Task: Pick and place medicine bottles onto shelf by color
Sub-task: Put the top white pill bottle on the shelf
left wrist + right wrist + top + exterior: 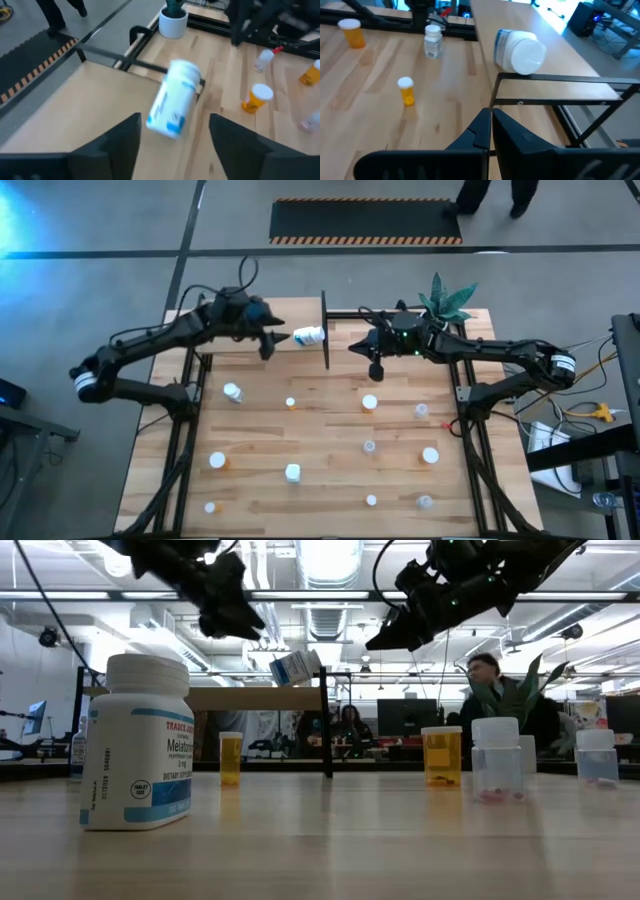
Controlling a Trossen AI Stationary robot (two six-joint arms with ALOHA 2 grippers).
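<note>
A white medicine bottle with a blue label (pixel 310 335) lies tipped on its side at the right end of the light wooden shelf (pixel 225 340), close to the dark divider (pixel 325 330). In the low view the bottle (pixel 295 668) slants just over the board (pixel 250 698). Whether it rests there, I cannot tell. My left gripper (pixel 175 118) hovers open just left of the bottle (pixel 172 100), one finger on either side and clear of it. On the other side of the divider my right gripper (pixel 352 345) hangs shut and empty, seen also in its own wrist view (pixel 490 117).
Several small orange, white and clear bottles stand across the table, among them an orange one (pixel 291 403), a white one (pixel 293 472) and a clear one (pixel 369 447). A potted plant (pixel 447 298) stands at the table's back right. A person (pixel 485 670) sits beyond the table.
</note>
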